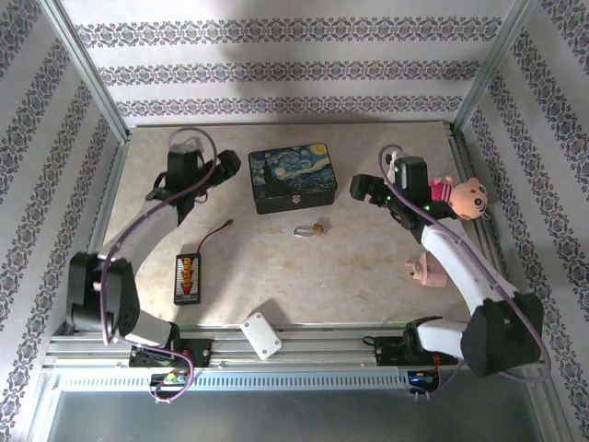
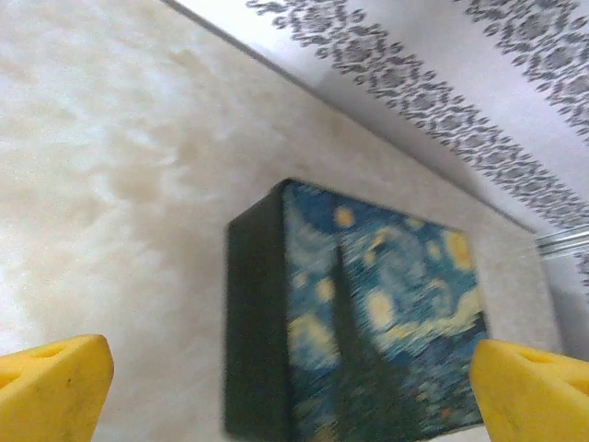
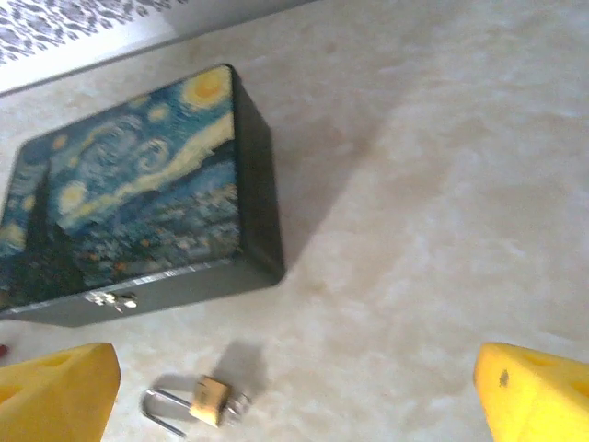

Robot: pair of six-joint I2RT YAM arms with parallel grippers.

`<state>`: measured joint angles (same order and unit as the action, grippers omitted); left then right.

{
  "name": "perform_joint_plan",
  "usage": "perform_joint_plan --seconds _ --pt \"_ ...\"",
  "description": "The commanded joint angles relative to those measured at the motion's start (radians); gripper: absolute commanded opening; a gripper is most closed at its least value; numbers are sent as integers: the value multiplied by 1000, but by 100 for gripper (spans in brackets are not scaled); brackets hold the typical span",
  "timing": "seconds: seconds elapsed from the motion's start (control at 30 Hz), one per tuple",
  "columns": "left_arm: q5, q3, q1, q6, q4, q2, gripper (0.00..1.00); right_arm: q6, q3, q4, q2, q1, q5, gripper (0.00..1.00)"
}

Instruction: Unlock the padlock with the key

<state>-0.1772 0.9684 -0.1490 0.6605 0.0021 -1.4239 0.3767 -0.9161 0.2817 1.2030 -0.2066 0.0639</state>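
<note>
The padlock (image 1: 309,229) lies on its side on the table just in front of the starry-night box (image 1: 293,178). Its brass body (image 3: 209,401) and silver shackle show low in the right wrist view, with a small silvery bit at its base end. A thin reddish cable lies left of the padlock. My left gripper (image 1: 228,165) hovers open beside the box's left end, its yellow fingertips (image 2: 53,387) wide apart. My right gripper (image 1: 361,189) stands open right of the box, with nothing between its fingertips (image 3: 57,391).
A black-and-orange striped flat bar (image 1: 186,278) lies near the front left. A white block (image 1: 260,334) sits at the front edge. A doll (image 1: 460,194) and a pink figure (image 1: 422,270) lie at the right, by the right arm. Metal frame rails border the table.
</note>
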Motion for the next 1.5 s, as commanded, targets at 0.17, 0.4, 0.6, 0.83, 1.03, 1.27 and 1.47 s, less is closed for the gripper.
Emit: perform_joint_plan --seconds 0.17,0.4,0.6,0.83,1.03,1.27,1.47 --pt "297 -360 0 -205 90 321 99 -67 229 -13 -245 4 -304 98" --pt "495 -571 5 -347 256 493 99 -78 419 -147 -483 12 -418 98" --pt "530 -653 27 -446 457 458 99 -163 632 -391 -615 13 -395 98" --pt "437 -726 67 -533 780 291 99 -268 749 -567 -655 17 -405 98" --pt "352 -666 77 -665 849 154 99 -348 744 -656 -526 31 -378 98" --pt "223 -647 143 -643 839 123 99 -336 717 -844 -314 76 -357 98" --pt "164 -728 150 -651 1070 9 99 -322 669 -922 -161 107 -333 98"
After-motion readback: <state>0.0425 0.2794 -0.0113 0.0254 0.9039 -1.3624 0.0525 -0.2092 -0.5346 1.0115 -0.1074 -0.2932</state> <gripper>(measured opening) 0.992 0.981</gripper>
